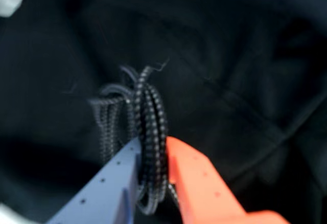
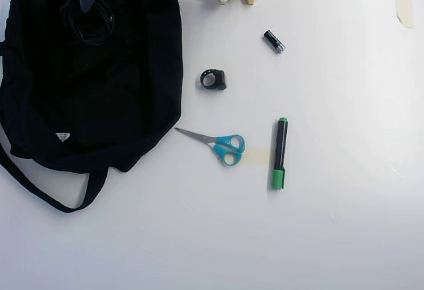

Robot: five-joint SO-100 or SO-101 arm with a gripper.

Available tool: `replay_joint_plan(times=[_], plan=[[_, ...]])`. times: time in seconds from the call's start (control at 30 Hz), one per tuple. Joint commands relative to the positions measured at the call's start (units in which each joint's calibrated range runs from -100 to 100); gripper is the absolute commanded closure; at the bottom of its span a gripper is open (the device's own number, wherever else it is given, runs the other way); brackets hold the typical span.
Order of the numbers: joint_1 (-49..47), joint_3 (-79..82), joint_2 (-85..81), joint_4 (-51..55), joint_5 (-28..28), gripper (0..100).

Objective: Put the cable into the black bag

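The cable (image 1: pixel 148 132), a coil of black loops, is pinched at lower centre of the wrist view between the blue and orange fingers of the gripper (image 1: pixel 152 147), which are closed down to the thickness of the cord. Black fabric of the bag (image 1: pixel 245 55) fills the wrist view behind it. In the overhead view the coil (image 2: pixel 89 28) hangs over the bag (image 2: pixel 119 91) at upper left, with a wristwatch (image 2: pixel 213 79), battery (image 2: pixel 273 41), scissors (image 2: pixel 218 144) and marker (image 2: pixel 280 152) on the white table (image 2: pixel 344 224) to the right.

The hand (image 1: pixel 152 157) hangs with both fingers clamped together.
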Motion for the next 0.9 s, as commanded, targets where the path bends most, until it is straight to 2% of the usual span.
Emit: replay_joint_plan(times=[0.0, 0.07, 0.13, 0.17, 0.27, 0.3, 0.4, 0.47, 0.53, 0.6, 0.73, 0.8, 0.83, 0.87], plan=[[5.12, 11.81, -1.62, -13.49, 0.22, 98], [8.49, 22.51, -1.62, -22.36, 0.22, 98], [8.86, 23.94, -1.7, -22.53, 0.22, 97], [8.79, 23.76, -1.7, -22.53, -0.15, 93], [8.79, 23.76, -2.78, -22.27, -0.68, 72], [8.79, 23.05, -3.03, -21.84, -1.15, 69], [6.92, 23.05, -4.94, -18.4, -1.15, 68], [4.53, 23.05, -12.24, -14.44, -1.2, 68], [-2.58, 24.12, -18.05, -10.21, -1.93, 68], [-10.36, 24.21, -19.05, -10.13, -4.19, 69], [-27.93, 24.21, -19.05, -10.04, -4.19, 69], [-36.69, 24.12, -19.05, -10.04, -6.76, 70], [-39.08, 24.12, -19.05, -10.04, -7.07, 74], [-41.55, 23.85, -19.13, -10.04, -7.86, 84]])
